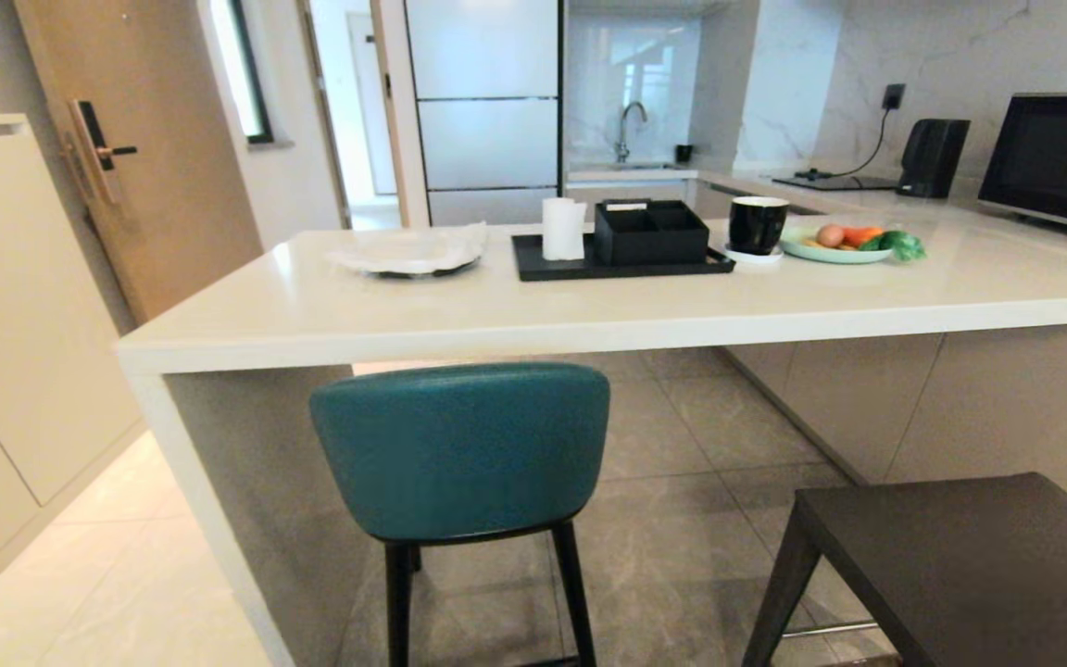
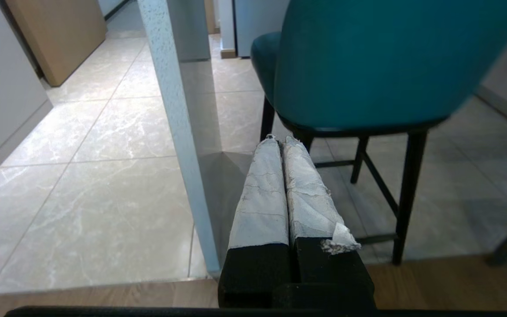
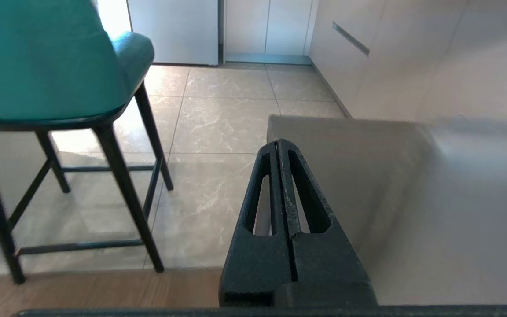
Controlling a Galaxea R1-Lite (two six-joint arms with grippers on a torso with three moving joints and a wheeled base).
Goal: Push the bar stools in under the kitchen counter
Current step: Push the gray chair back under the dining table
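- Head view: the kitchen counter [image 1: 589, 315] is running across the scene as a thick off-white slab, with its end panel [image 1: 246, 482] dropping to the floor. The teal stool [image 1: 461, 454] is standing at the counter's near edge, just beside the end panel, its curved back facing the camera and its top sitting just below the slab. The dark grey stool [image 1: 960, 556] is standing well out from the counter, on the side away from the end panel. On the counter, a black tray [image 1: 533, 264] is carrying a white roll [image 1: 563, 229] and a black box [image 1: 650, 232]; a black mug [image 1: 758, 223] and a plate of food [image 1: 844, 248] are sitting beside the tray. Neither gripper is showing here.
- Left wrist view: the left gripper [image 2: 281, 141] is hanging low with its white-wrapped fingers [image 2: 262, 193] pressed together, pinching nothing. The teal stool [image 2: 368, 61] is standing just ahead of the fingertips, apart from them; the counter's end panel [image 2: 170, 110] is rising beside the stool.
- Right wrist view: the right gripper [image 3: 278, 143] is holding its black fingers [image 3: 306, 198] pressed together, empty. The dark grey stool [image 3: 412, 185] is lying directly under and ahead of the tips; whether they are touching cannot be told. The teal stool [image 3: 46, 61] is standing off to one side, well apart from this gripper.
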